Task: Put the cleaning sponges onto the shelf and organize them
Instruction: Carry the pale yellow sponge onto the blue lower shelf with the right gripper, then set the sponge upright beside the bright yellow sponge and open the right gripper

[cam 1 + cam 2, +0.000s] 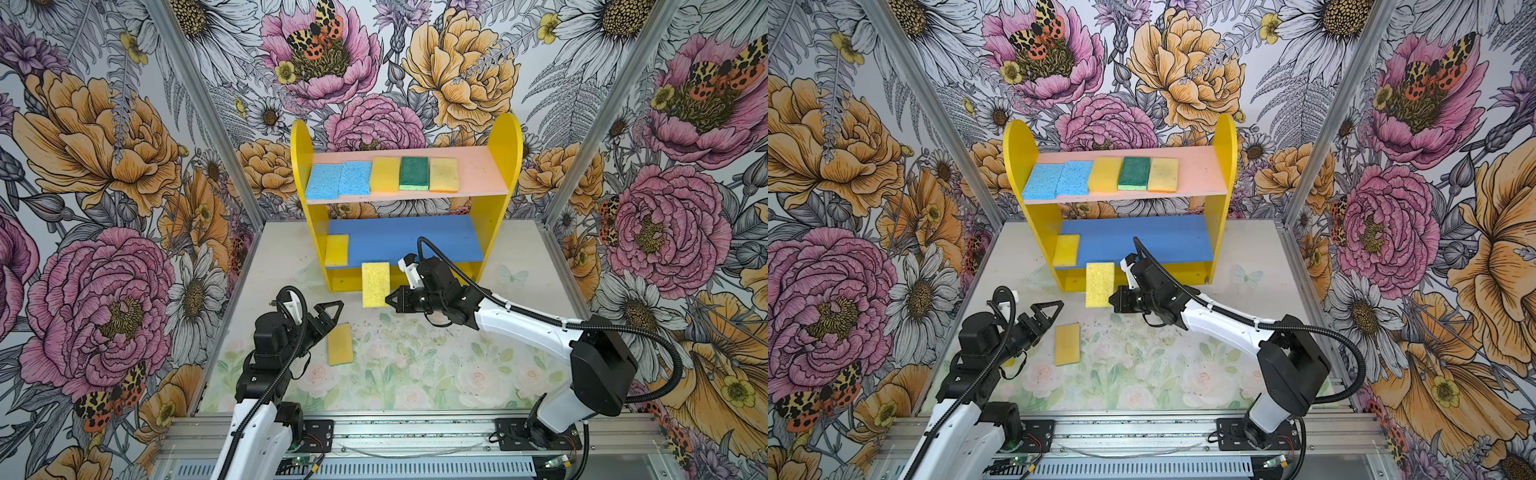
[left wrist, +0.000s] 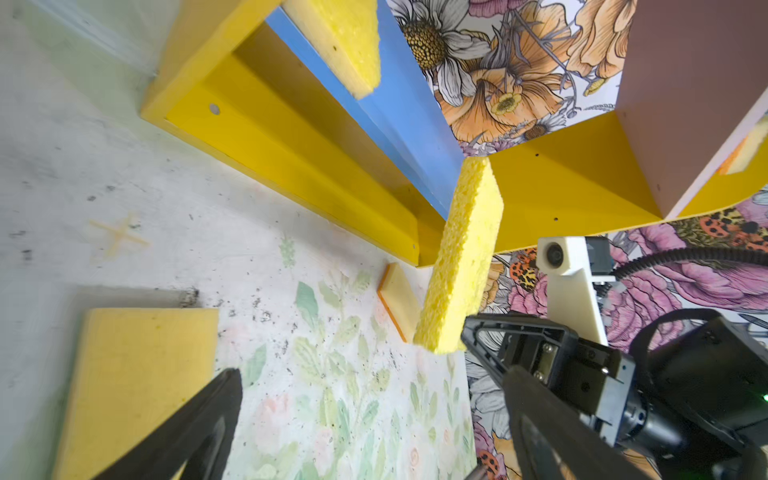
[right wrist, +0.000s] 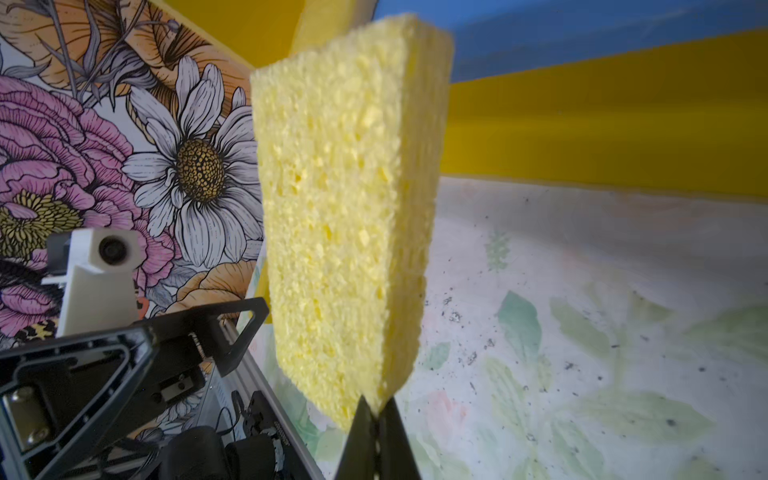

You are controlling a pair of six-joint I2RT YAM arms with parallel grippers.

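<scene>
R claw [image 1: 389,300] is pinched tight on one corner of a pale yellow sponge [image 1: 375,284]. We see that sponge held clear of the bench [image 1: 457,374], in front of the shelf [image 1: 500,166] base. L claw [image 1: 331,321] gapes wide w/ nothing in it, just by the far end of a yellow sponge [image 1: 340,344] lying flat, left of bench centre. Shelf stands at mid far edge. Its pink upper board [image 1: 478,170] carries a row: 2 blue sponges [image 1: 323,181], a yellow one [image 1: 385,174], a green sponge [image 1: 414,173], a tan sponge [image 1: 444,175]. On the blue lower board [image 1: 415,241], 1 small yellow sponge [image 1: 336,249] sits at the left end.
</scene>
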